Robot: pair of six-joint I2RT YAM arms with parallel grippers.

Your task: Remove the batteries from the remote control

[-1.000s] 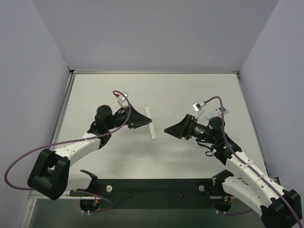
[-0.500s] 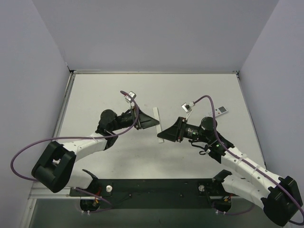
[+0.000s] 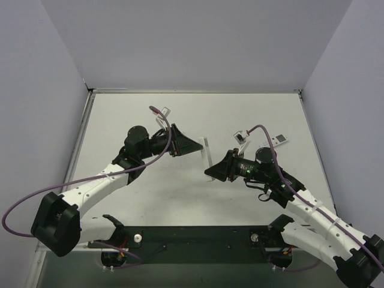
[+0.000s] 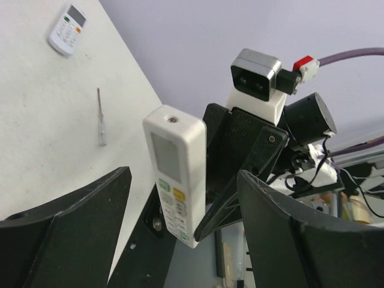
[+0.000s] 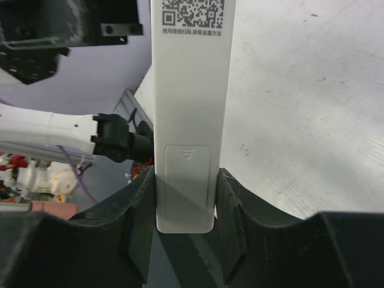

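Note:
A long white remote is held upright above the table, also seen in the top view. My right gripper is shut on its lower end, over the closed battery cover; its back with a QR code faces the right wrist camera. My left gripper is open and empty, pointing at the remote's button side, which sits just ahead of its spread fingers. The batteries are hidden.
A small white remote lies on the table at the right, also in the left wrist view. A thin stick lies on the table near it. The black base rail runs along the near edge.
The long remote went from being held up in the left gripper to being held up in the right gripper. The left gripper swung right and now faces it.

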